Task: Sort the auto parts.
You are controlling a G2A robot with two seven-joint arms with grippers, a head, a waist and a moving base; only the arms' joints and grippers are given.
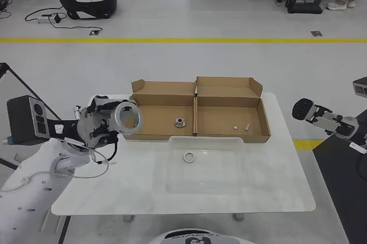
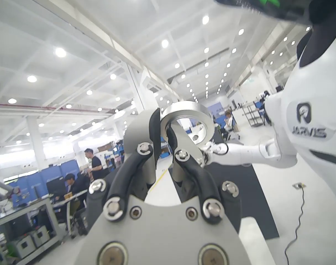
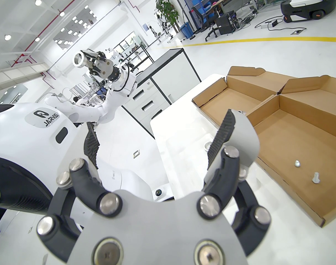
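Your left gripper (image 2: 163, 131) clamps the large ring (image 2: 181, 109), not yet boxed; three parts (image 1: 179, 122) look sorted in the boxes (image 1: 156, 119), and one small ring (image 1: 188, 157) waits in the tray (image 1: 220, 174).

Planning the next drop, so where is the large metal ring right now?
The large metal ring is gripped in the left jaws, raised in the air near the table's left edge, just beside the left cardboard box in the top view.
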